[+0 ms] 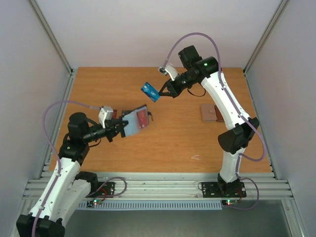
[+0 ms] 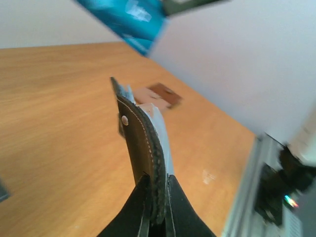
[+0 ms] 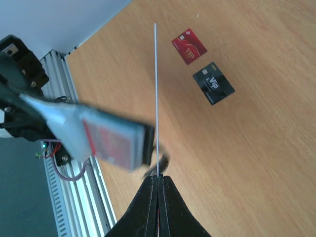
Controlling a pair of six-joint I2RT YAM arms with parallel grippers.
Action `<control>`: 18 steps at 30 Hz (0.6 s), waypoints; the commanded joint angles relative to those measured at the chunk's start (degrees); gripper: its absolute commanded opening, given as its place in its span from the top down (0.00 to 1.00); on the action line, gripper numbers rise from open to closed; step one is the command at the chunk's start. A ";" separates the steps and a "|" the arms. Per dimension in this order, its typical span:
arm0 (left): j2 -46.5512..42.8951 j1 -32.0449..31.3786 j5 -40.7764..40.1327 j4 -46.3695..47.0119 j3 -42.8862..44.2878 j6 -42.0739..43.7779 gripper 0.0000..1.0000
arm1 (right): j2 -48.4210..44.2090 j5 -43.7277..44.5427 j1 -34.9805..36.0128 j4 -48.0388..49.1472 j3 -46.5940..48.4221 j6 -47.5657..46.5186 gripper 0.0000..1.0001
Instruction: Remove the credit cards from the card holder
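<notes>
- The card holder (image 1: 136,120) hung open in the air above the worktop (image 1: 173,143). Its pale blue-grey inside faced up, and a red card (image 1: 142,117) showed in one pocket.
- The left jaws were pressed together on the card holder's near edge, pinching its black, stitched cover (image 2: 145,148).
- A bright blue card (image 1: 149,92) was clear of the card holder, up and to its right in the top view. It was also off the worktop.
- The right jaws pinched that blue card by one edge, and the right wrist camera saw it edge-on as a thin line (image 3: 155,98).
- A dark red card (image 3: 189,46) and a black card (image 3: 213,86) lay flat on the worktop, apart from the card holder and near each other without touching.
- A brown wallet-like piece (image 1: 210,113) lay on the worktop well to the right of the card holder.
</notes>
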 commanded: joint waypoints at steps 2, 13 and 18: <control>4.43 -4.02 17.33 5.57 -0.09 7.40 1.00 | -5.68 2.32 0.29 -1.79 -2.67 -0.91 0.99; 38.61 -16.50 11.44 33.67 -0.19 -11.61 1.00 | -15.01 8.68 -0.03 -0.80 -13.42 0.97 0.99; 50.69 -17.13 6.04 34.67 0.61 -14.39 1.00 | -16.16 9.15 -0.40 -3.20 -15.56 0.27 0.99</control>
